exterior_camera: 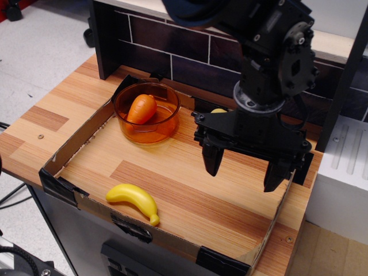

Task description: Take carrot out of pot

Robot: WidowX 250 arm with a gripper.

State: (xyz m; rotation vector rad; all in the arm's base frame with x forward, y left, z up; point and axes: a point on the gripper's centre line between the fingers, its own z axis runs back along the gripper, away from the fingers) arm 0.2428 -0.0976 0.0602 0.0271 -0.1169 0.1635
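Note:
The orange toy carrot (141,109) lies inside the round amber pot (147,113), leaning against its left wall with the tip pointing down-left. The pot stands at the back left of the wooden table. My black gripper (242,171) hangs to the right of the pot, above the table, well apart from it. Its two fingers (211,163) point down and stand wide apart, with nothing between them.
A yellow banana (134,200) lies near the front edge. A yellowish round thing (218,110), mostly hidden, peeks out behind the gripper. A low cardboard rim (77,135) borders the table; a dark brick-pattern backsplash (172,49) stands behind the pot. A white unit (345,172) stands on the right.

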